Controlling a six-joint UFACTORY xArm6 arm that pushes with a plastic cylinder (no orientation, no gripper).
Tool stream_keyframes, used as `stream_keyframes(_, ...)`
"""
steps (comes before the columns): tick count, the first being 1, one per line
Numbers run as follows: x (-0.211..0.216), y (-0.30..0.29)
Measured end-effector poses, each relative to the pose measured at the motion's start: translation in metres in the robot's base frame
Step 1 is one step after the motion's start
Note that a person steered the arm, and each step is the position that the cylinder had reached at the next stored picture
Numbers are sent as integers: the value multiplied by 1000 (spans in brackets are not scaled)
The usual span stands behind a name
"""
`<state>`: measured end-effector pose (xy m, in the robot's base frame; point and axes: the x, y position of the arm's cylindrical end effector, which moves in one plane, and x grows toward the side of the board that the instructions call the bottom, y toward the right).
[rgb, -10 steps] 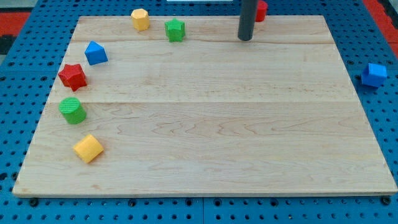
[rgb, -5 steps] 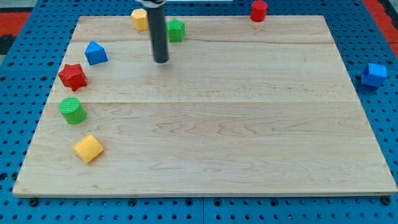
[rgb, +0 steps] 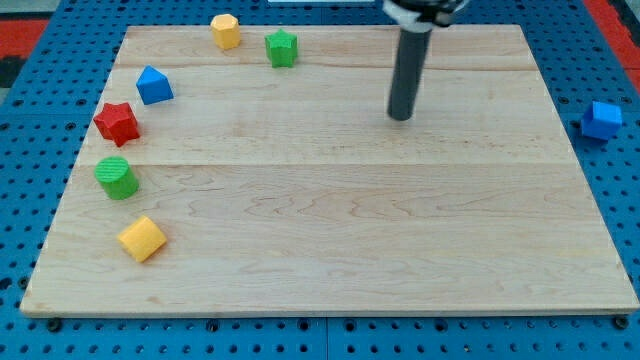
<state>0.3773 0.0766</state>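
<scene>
My tip (rgb: 401, 115) rests on the wooden board (rgb: 330, 230) right of centre in its upper part, touching no block. The nearest block is the green star (rgb: 282, 47), well off to the upper left, with the yellow hexagonal block (rgb: 225, 30) beyond it. Down the view's left side lie a blue triangular block (rgb: 153, 85), a red star (rgb: 117, 122), a green cylinder (rgb: 116, 177) and a yellow cube (rgb: 142, 238). The rod hides the board's top edge behind it.
A blue block (rgb: 601, 119) lies off the board on the blue pegboard at the view's right.
The rod swung from the top right to the upper left near the green star, then back right to its present spot. The red block at the top edge no longer shows.
</scene>
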Motion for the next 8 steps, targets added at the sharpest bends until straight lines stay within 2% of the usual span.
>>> stream_keyframes(3,98,-150)
stream_keyframes(4,67,-180)
stream_keyframes(5,67,-173)
stream_keyframes(6,85,-214)
stream_keyframes(7,112,-284)
stream_keyframes(8,115,-288)
